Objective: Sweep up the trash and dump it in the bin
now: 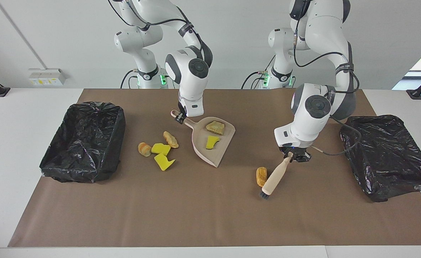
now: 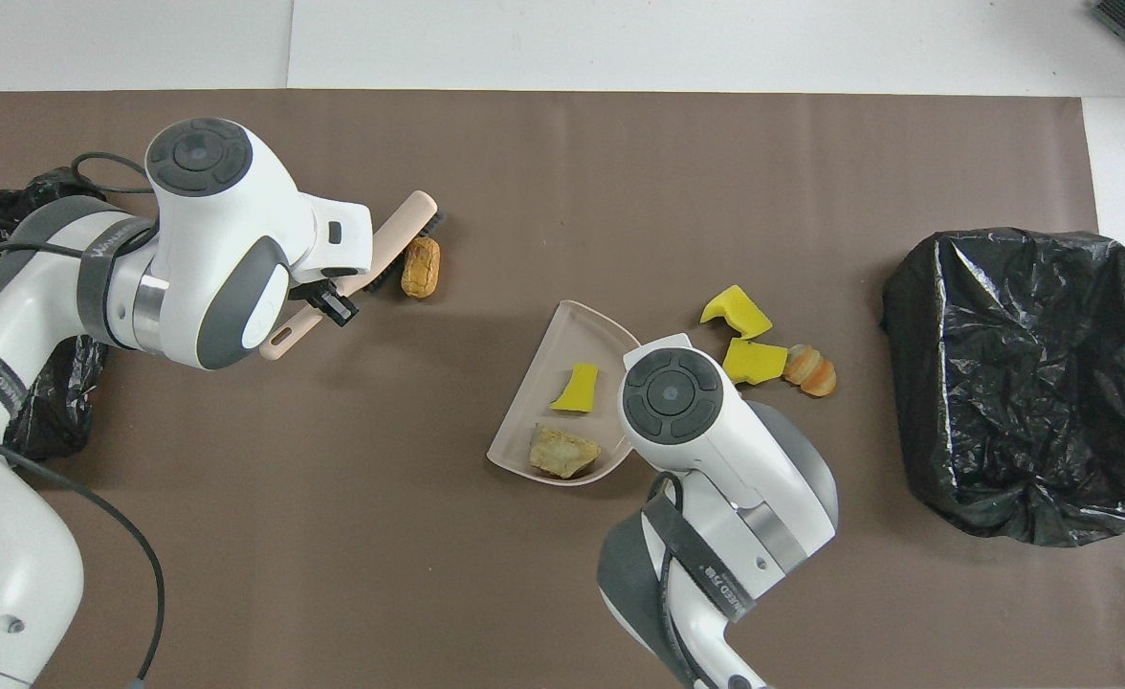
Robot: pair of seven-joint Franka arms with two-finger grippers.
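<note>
The right gripper (image 1: 180,118) is clamped on the dustpan (image 1: 210,152) handle, hidden overhead by its wrist. Four trash scraps (image 1: 159,148) lie beside it. The left gripper (image 1: 293,155) grips the brush (image 1: 275,175), touching a bread lump (image 1: 261,176).

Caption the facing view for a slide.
Left gripper sets brush beside bread lump; right gripper holds dustpan.
</note>
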